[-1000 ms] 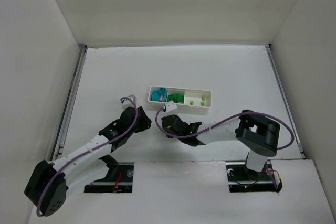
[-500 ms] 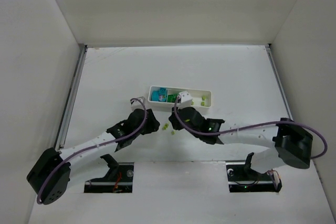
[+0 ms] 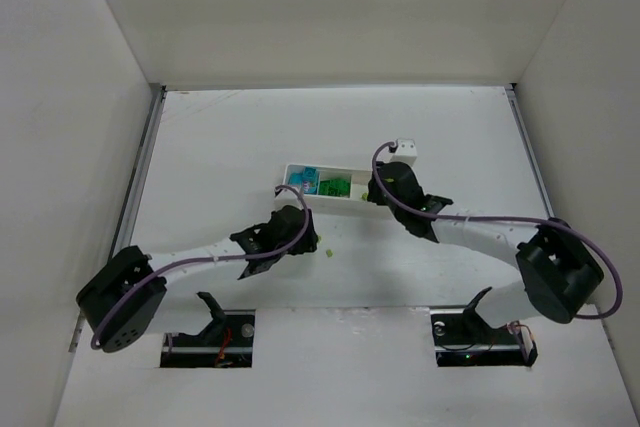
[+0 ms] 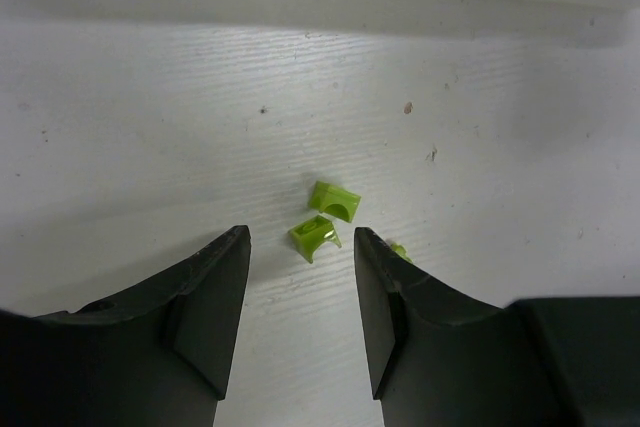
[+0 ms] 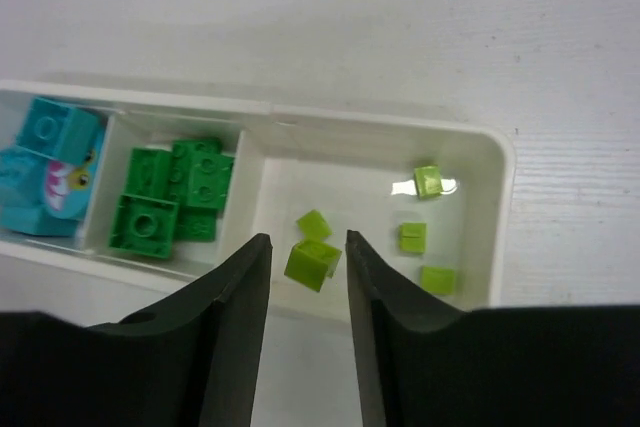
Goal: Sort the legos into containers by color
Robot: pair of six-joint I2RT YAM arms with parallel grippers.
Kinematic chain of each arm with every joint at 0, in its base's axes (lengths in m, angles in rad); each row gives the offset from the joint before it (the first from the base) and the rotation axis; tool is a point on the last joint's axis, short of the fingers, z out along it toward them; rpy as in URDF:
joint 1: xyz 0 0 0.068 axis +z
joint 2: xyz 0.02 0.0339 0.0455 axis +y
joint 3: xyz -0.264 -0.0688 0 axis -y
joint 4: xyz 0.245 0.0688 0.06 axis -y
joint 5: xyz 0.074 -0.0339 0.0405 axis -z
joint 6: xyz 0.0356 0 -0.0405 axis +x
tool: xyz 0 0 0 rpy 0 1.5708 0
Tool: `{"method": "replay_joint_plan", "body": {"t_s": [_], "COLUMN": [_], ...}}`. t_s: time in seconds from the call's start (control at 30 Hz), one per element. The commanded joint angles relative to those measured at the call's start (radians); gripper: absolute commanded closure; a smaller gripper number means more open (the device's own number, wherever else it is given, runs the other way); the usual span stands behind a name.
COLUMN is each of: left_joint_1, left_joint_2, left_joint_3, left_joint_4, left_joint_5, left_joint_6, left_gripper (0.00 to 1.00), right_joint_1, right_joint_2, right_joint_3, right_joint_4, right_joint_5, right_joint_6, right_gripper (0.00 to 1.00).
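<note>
Left gripper [image 4: 300, 237]: jaws apart, framing a lime brick [image 4: 315, 237] lying near the tray [image 3: 320, 201]. Right gripper [image 5: 307, 247]: jaws apart over the tray's right compartment [image 5: 380, 187], clamping nothing. Your bricks are likely light, rigid and slick; pinch the flat sides.

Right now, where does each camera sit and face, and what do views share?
Top: above and behind the bases, looking down at the table; both arms show.
Left wrist: on the left arm, looking down at loose lime legos; its own fingers frame them.
Right wrist: on the right arm, looking down into the tray; its own fingers show.
Shared: top and right wrist both show the tray.
</note>
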Motion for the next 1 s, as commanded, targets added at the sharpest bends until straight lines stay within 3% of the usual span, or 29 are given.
{"method": "replay_joint_plan", "body": {"t_s": [0.0,0.07,0.4,0.83,0.97], "left_joint_1": [-0.009,-0.009,-0.041,-0.053,-0.061], "left_joint_2": [0.028,0.043,0.045,0.138,0.164], "left_joint_3": [0.051,0.06,0.058,0.1,0.112], "left_joint_4": [0.053,0.056,0.019,0.001,0.001], "left_joint_5": [-0.029,-0.029,-0.02,-0.057,-0.064], "left_joint_6": [0.041,0.054,0.074,0.106,0.12], "left_gripper": [0.57,0.57,0.67,0.69,0.81], "right_joint_1": [-0.013,-0.01,0.056,0.171,0.198], "right_joint_2": [0.007,-0.016,-0.1,-0.131,-0.151], "right_joint_3": [0.056,0.049,-0.066,-0.093,-0.119], "right_joint_4": [0.021,0.028,0.059,0.074,0.074], "right_joint_5": [0.04,0.043,0.034,0.031,0.037], "right_joint_6": [-0.013,-0.013,0.027,0.045,0.065], "right_gripper": [0.48,0.4,0.4,0.4,0.4]}}
